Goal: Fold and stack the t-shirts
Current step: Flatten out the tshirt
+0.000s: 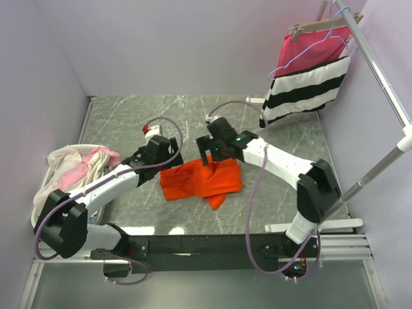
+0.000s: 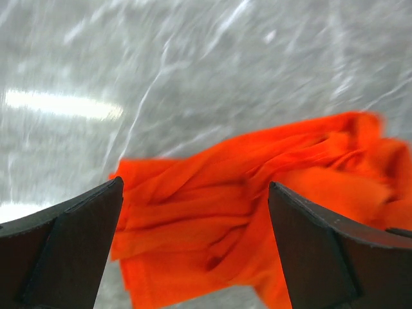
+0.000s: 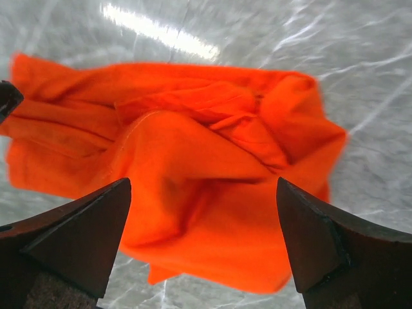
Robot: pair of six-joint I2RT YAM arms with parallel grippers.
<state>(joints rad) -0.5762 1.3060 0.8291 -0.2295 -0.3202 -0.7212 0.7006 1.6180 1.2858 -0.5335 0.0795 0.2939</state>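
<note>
One crumpled bright orange-red cloth t-shirt (image 1: pixel 201 182) lay under the left gripper (image 2: pixel 195 190) and right gripper (image 3: pixel 203 188), both spread wide; only the overhead view showed one white basket (image 1: pixel 45 187) of cream-and-pink shirts (image 1: pixel 80 166).

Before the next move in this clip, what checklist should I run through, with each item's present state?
1. Left pincer open, holding nothing: ok.
2. Right pincer open, holding nothing: ok.
3. Orange t-shirt lying flat: not ok, crumpled.
4. Both pincers over the shirt: ok.
5. Pincer height above the cloth: cannot tell.
6. Cream and pink t-shirts out of the basket: not ok.
</note>
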